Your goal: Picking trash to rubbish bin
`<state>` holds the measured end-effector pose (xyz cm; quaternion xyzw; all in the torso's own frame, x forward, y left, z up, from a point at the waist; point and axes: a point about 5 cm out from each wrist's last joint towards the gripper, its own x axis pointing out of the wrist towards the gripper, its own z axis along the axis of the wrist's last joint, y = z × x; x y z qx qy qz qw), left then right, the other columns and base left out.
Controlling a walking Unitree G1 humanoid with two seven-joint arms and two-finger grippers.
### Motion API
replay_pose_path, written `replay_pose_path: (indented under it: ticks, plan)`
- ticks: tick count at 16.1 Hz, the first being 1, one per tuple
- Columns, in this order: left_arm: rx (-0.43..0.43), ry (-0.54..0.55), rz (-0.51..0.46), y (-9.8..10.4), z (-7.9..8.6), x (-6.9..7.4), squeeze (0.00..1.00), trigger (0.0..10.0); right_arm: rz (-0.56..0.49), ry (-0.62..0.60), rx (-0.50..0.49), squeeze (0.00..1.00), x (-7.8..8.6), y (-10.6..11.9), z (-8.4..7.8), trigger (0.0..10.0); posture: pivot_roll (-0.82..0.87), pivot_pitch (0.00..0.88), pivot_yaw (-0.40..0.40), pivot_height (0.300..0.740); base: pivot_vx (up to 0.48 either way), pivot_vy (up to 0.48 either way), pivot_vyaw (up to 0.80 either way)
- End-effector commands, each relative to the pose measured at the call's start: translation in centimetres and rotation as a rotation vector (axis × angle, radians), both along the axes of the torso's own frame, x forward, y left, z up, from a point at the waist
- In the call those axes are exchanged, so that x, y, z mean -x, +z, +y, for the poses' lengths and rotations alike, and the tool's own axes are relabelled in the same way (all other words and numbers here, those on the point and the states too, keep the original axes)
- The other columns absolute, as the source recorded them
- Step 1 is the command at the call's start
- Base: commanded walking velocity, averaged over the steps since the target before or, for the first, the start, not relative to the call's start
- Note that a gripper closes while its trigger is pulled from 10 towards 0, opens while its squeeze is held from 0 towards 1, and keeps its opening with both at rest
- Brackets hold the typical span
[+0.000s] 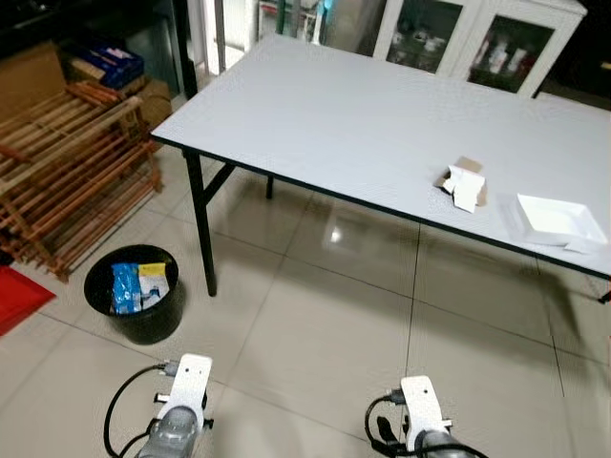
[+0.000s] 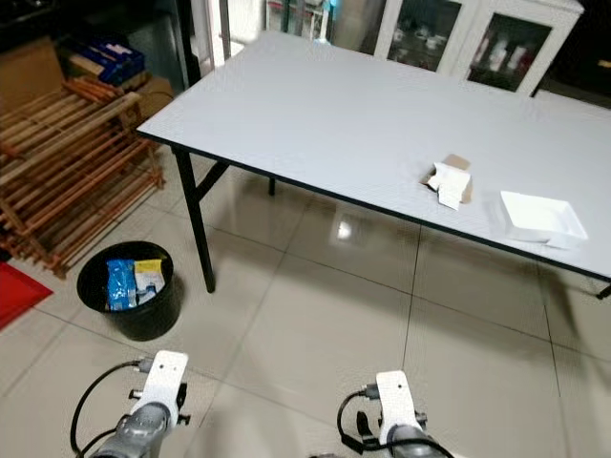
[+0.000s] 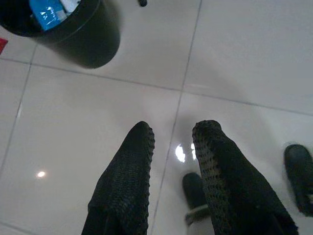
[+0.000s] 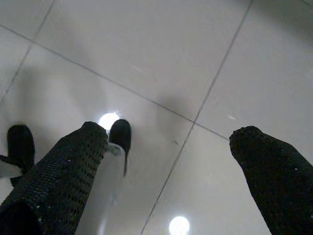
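White paper: the crumpled paper scrap (image 1: 463,184) with a brown cardboard bit under it lies on the table (image 1: 334,114), near the front edge, just beside a white tray (image 1: 557,219).
Handling: likely light, soft and crushable; pinch across a raised fold, not the flat edge.
Tray: looks thin and stiff; its rim seems the place to take hold.
Bin: the black rubbish bin (image 1: 134,291) stands on the floor by the table leg, blue and yellow wrappers inside.
Left hand (image 3: 171,142): hangs low over the tiles, fingers apart, empty, the bin near it.
Right hand (image 4: 168,142): low too, spread wide, empty, well apart from the scrap.
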<state>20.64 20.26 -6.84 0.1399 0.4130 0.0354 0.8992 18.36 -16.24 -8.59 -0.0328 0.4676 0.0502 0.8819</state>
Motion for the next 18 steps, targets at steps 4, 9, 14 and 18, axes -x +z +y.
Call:
replay_pose_path:
  ticks: [4,9,14,18]
  plan:
    - [0.003,0.006,0.025,-0.41,-0.14,0.65,0.0,10.0,0.003,0.0,0.009,0.0,-0.07,0.04,-0.3,10.0,0.01,0.04,-0.1,0.74,0.0,-0.12,-0.4]
    - [0.003,0.003,0.025,-0.42,-0.11,0.67,0.0,10.0,-0.011,-0.012,0.003,0.0,-0.31,0.18,-0.43,10.0,0.01,0.027,-0.098,0.74,0.0,0.0,-0.2]
    - [-0.025,-0.019,0.03,-0.4,-0.06,0.66,0.0,10.0,-0.003,-0.006,-0.003,0.0,-0.13,0.08,-0.25,10.0,0.01,0.016,-0.098,0.74,0.0,-0.077,-0.16]
    - [-0.038,-0.019,0.038,-0.45,0.05,0.76,0.0,10.0,0.005,0.008,-0.002,0.0,0.02,0.0,-0.17,10.0,0.01,0.013,-0.099,0.74,0.0,-0.469,-0.8]
